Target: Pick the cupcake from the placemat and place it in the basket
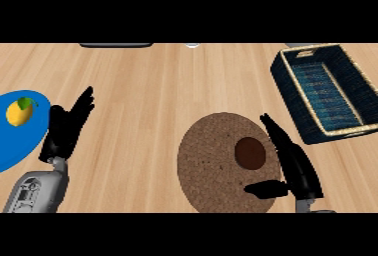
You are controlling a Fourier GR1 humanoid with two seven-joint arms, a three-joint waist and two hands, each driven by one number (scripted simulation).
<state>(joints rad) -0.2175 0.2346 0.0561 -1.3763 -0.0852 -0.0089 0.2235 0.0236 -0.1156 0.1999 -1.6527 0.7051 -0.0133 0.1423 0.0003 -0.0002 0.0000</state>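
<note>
A dark brown cupcake (pixel 250 152) sits on the right half of a round brown woven placemat (pixel 214 165) in the head view. My right hand (pixel 295 165) stands just to the right of the cupcake, fingers straight and pointing up the counter, thumb (pixel 266 189) stretched out below the cupcake; nothing is held. The dark blue basket (pixel 291 92) with a tan rim lies at the upper right, a short way beyond the right hand's fingertips. At the left my left hand (pixel 66 127) rests open, fingers up.
A blue plate (pixel 22 137) at the left edge carries a yellow lemon (pixel 20 112), right beside the left hand. A dark flat object (pixel 116 45) and a small white thing (pixel 193 45) lie at the counter's far edge. Bare wood spans the middle.
</note>
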